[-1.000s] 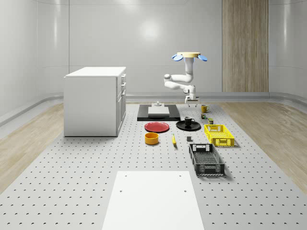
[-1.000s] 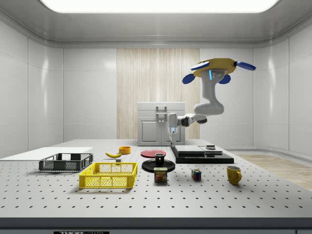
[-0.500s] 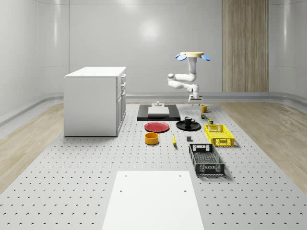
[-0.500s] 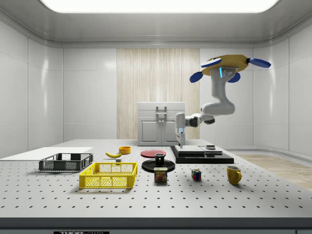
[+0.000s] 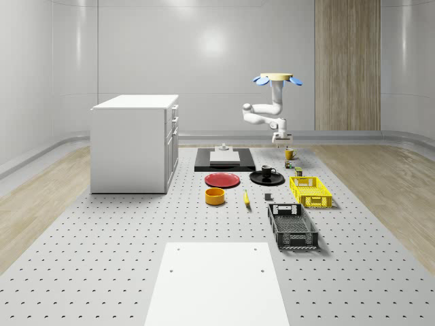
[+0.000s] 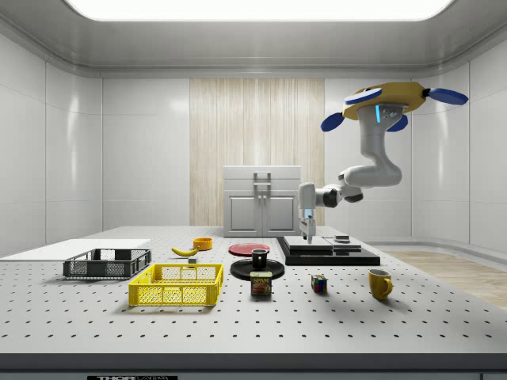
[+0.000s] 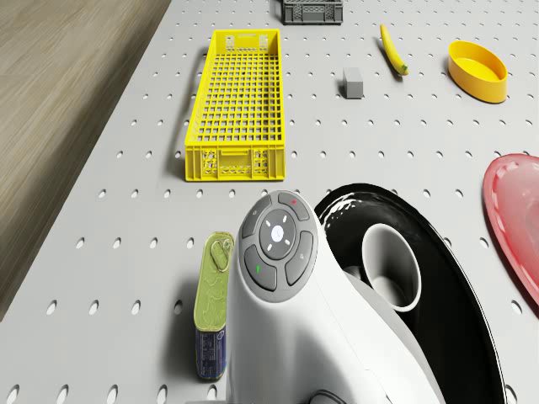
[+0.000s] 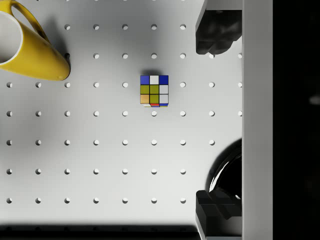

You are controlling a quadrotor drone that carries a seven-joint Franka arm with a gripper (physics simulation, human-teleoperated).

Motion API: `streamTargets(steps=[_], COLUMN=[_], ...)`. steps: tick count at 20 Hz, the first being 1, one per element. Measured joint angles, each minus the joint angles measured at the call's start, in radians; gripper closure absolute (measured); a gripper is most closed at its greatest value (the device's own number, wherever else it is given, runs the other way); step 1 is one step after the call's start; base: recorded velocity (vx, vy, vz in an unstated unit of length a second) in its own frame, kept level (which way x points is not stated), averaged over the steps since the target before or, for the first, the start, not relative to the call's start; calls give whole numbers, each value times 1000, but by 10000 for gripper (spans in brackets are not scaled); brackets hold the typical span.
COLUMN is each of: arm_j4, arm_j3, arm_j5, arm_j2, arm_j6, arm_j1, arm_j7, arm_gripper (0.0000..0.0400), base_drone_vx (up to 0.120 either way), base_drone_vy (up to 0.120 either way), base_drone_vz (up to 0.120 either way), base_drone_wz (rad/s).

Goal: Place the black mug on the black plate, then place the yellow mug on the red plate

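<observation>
- While the gripper [image 6: 307,234] hangs open and empty, its two dark fingers [image 8: 215,35] spread wide in the wrist view, what matters for the coming move is that the yellow mug [image 6: 380,283] lies lower and toward the side view's right of it, well apart.
- Left of centre in the side view, the red plate [image 6: 249,248] lies flat, glossy and bare. It sits on the far side of the gripper from the yellow mug, so by my judgement the carry must cross back over.
- Just right of it, the black mug [image 6: 260,256] stands upright on the shiny black plate [image 6: 242,271]. The first half of the task looks done.
- At centre, the gripper points straight down, above the perforated grey table [image 6: 333,317].
- Lower centre-right, a small multicoloured cube [image 6: 319,283] sits on the table between the gripper and the yellow mug. In the wrist view it lies almost under the fingers.
- Lower right, the yellow mug is upright and smooth-walled, its loop handle turned to the side view's right. I judge the rim or wall the easier grip.
- Upper right, the drone [image 6: 394,99] hovers roughly above the yellow mug, the white arm bending down and left from it.
</observation>
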Motion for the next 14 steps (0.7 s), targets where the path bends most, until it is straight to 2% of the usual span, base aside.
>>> streamTargets(steps=[7,14], arm_j4=[0,0], arm_j3=[0,0], arm_j5=[-1,-2], arm_j2=[2,4], arm_j6=[-2,-4], arm_j1=[1,2], arm_j7=[-1,-1], arm_gripper=[0,0], base_drone_vx=[-120,-120], base_drone_vy=[114,0], base_drone_vz=[0,0], base_drone_wz=[0,0])
